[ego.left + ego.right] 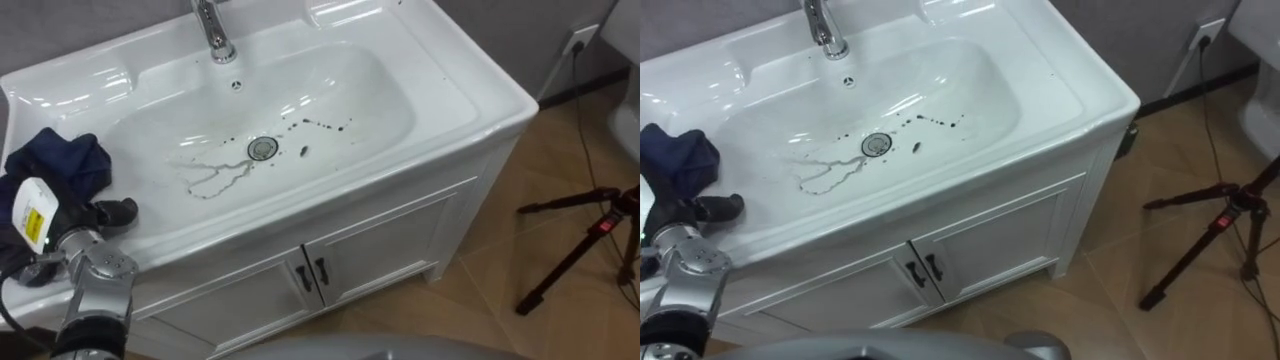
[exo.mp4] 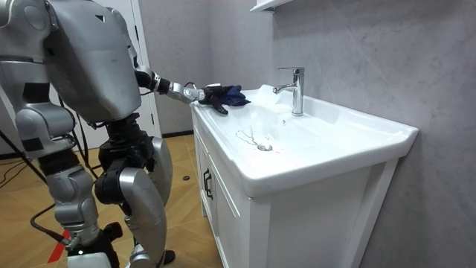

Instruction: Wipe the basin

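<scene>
Left eye view: the white basin [image 1: 470,95] sits in a white vanity ahead of and below the robot's head. Its bowl is dirty, with dark specks [image 1: 325,124] scattered to the right of the drain [image 1: 262,149] and thin grey streaks [image 1: 215,180] trailing to the drain's left. A dark blue cloth [image 1: 60,160] lies bunched on the flat rim at the basin's left end, outside the bowl and well apart from the stains. The left hand [image 1: 100,214] rests on that rim against the near edge of the cloth. One dark digit points right along the rim, while the others run up into the folds, so it cannot be told whether they grip the cloth. The chrome faucet [image 1: 212,30] stands at the back rim, behind the drain. Below the basin are the cabinet doors [image 1: 370,250] with dark handles, and a black tripod [image 1: 590,240] stands on the wooden floor to the right. In the room view the robot stands upright in front of the basin with its left arm stretched to the cloth. Its right hand [image 2: 89,257] hangs at the bottom edge, and its fingers cannot be made out.
</scene>
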Tool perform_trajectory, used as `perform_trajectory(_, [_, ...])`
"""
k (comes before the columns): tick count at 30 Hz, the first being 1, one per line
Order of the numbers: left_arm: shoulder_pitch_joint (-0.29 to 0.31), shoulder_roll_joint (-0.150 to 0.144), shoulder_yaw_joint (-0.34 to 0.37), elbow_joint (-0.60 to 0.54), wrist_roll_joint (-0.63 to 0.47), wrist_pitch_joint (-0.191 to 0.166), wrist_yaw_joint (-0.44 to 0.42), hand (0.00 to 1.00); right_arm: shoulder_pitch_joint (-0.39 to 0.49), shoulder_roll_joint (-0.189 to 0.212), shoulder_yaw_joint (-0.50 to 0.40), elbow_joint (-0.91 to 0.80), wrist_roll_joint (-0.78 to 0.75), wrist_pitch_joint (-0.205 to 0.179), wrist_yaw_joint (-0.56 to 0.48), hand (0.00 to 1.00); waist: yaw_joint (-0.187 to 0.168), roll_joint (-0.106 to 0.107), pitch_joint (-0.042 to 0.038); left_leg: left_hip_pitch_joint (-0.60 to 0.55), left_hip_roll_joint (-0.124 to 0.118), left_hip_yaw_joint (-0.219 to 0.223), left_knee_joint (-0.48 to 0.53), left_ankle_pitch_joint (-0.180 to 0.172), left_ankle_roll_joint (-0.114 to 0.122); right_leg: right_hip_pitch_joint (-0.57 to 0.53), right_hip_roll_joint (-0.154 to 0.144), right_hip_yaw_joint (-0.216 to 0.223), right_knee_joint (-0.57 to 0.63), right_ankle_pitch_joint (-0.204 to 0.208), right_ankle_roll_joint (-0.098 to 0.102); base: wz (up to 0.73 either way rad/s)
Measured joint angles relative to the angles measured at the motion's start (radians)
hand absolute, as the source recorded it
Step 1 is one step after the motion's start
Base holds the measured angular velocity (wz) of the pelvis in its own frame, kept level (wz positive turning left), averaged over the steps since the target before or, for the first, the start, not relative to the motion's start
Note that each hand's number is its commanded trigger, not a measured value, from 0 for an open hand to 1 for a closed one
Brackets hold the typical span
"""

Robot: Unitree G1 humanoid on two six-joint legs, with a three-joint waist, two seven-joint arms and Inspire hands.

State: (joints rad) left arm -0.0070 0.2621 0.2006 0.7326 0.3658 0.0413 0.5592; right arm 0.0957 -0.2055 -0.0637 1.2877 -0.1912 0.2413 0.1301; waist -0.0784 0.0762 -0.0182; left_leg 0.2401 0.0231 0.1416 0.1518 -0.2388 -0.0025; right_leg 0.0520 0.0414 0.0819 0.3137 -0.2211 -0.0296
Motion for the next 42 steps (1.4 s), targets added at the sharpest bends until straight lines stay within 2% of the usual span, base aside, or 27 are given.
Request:
perform_trajectory(6, [-0.006, 0.008, 0.007, 0.003, 0.001, 0.000, -0.003, 1.00, -0.002, -0.009, -0.002, 0.000, 0.026, 0.002, 0.016, 0.00, 0.005, -0.001, -0.0011, 0.000, 0.000, -0.006, 0.000, 0.000, 0.000, 0.000, 0.001, 0.000, 0.001, 0.001, 0.000, 0.00])
perform_trajectory(9, [-0.011, 0.022, 0.030, 0.003, 0.000, 0.000, -0.008, 1.00, -0.009, -0.013, -0.008, -0.002, 0.029, 0.020, 0.019, 0.00, 0.006, -0.002, -0.0014, -0.002, 0.000, -0.006, -0.001, 0.000, 0.000, 0.001, 0.002, 0.000, 0.001, 0.001, 0.000, 0.00])
perform_trajectory(13, [-0.017, 0.036, 0.037, 0.003, 0.000, 0.000, -0.009, 1.00, -0.021, -0.022, -0.007, -0.002, 0.029, 0.023, 0.026, 0.00, 0.016, -0.004, -0.0028, -0.002, 0.000, -0.007, -0.006, 0.000, 0.000, 0.000, 0.002, -0.002, 0.000, 0.002, 0.000, 0.00])
perform_trajectory(16, [-0.029, 0.036, 0.047, 0.003, 0.000, 0.001, -0.011, 1.00, -0.022, -0.028, -0.008, -0.005, 0.029, 0.033, 0.026, 0.00, 0.032, -0.007, -0.0063, -0.002, 0.001, -0.008, -0.008, 0.000, 0.000, 0.003, 0.002, -0.005, -0.005, 0.005, -0.001, 0.02])
perform_trajectory(20, [-0.034, 0.036, 0.055, 0.003, -0.002, 0.010, -0.023, 1.00, -0.029, -0.035, -0.007, -0.006, 0.030, 0.043, 0.023, 0.00, 0.035, -0.004, -0.0124, -0.001, 0.001, -0.008, -0.007, 0.000, 0.000, 0.008, 0.002, -0.007, -0.016, 0.007, -0.001, 0.01])
perform_trajectory(30, [-0.039, 0.034, 0.054, -0.001, -0.009, 0.018, -0.042, 1.00, -0.029, -0.035, 0.000, -0.006, 0.051, 0.042, 0.011, 0.00, 0.049, -0.005, -0.0129, 0.008, 0.001, -0.006, -0.004, 0.000, 0.000, 0.018, 0.000, -0.005, -0.020, 0.006, 0.001, 0.00])
perform_trajectory(34, [-0.041, 0.034, 0.053, -0.002, -0.018, 0.017, -0.052, 1.00, -0.029, -0.035, 0.000, -0.007, 0.066, 0.032, 0.013, 0.00, 0.050, -0.005, -0.0126, 0.005, -0.002, -0.006, -0.004, 0.000, 0.000, 0.017, -0.003, -0.005, -0.014, 0.003, 0.003, 0.00])
perform_trajectory(39, [-0.046, 0.034, 0.046, -0.039, -0.065, 0.018, -0.070, 1.00, -0.031, -0.034, 0.005, -0.006, 0.077, 0.000, 0.015, 0.00, 0.048, -0.007, -0.0110, -0.003, -0.002, -0.015, -0.001, 0.000, 0.000, 0.017, -0.005, -0.014, -0.019, 0.003, 0.004, 0.06])
perform_trajectory(42, [-0.043, 0.034, 0.044, -0.079, -0.101, 0.021, -0.093, 1.00, -0.032, -0.032, 0.005, -0.006, 0.077, -0.018, 0.016, 0.00, 0.045, -0.016, -0.0052, -0.006, -0.003, -0.035, 0.000, 0.001, 0.001, 0.018, -0.010, -0.031, -0.022, 0.003, 0.004, 0.16])
